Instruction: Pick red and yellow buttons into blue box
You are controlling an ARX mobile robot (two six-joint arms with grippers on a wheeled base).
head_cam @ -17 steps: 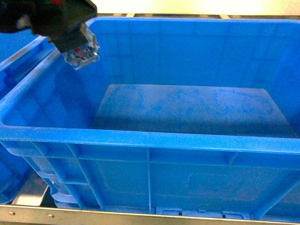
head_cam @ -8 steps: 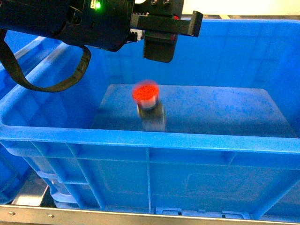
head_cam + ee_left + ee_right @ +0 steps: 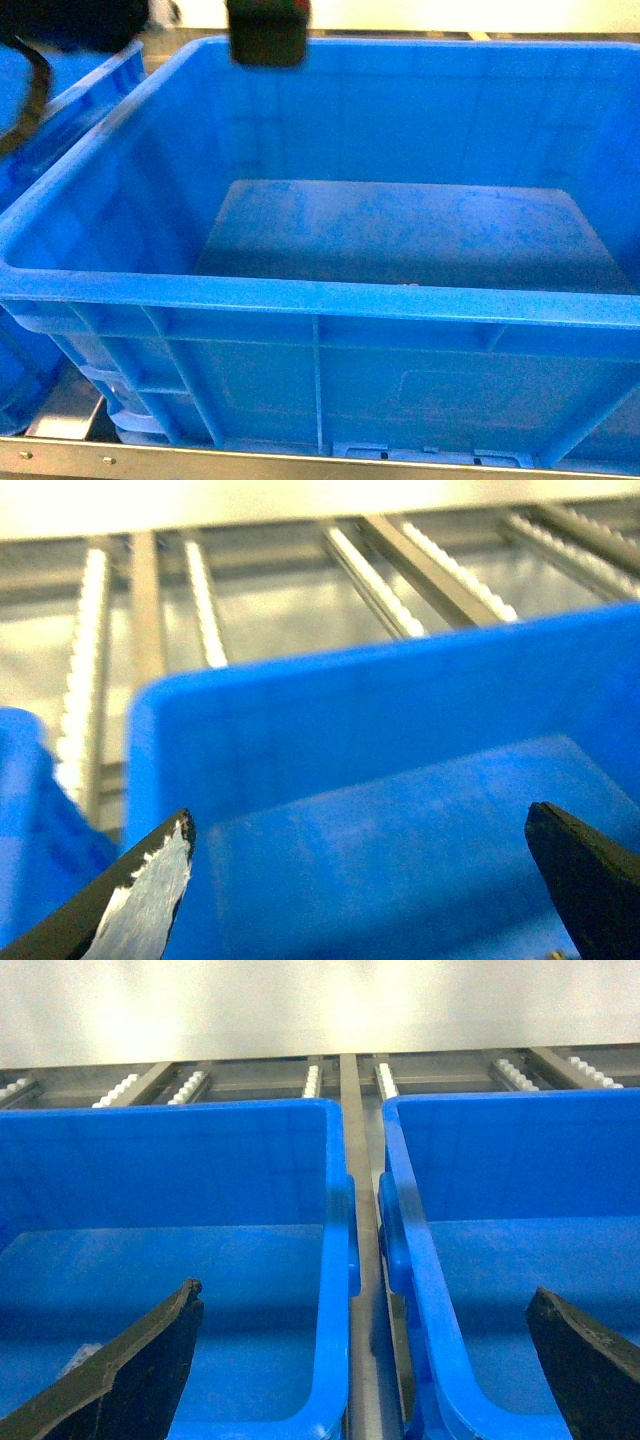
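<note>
- left gripper (image 3: pixel 360 880) is hanging over the blue box (image 3: pixel 320 300) with jaws spread wide, holding nothing
- right gripper (image 3: pixel 365 1360) is gaping empty too
- not seeing either button, so can't say which way the next one's lying
</note>
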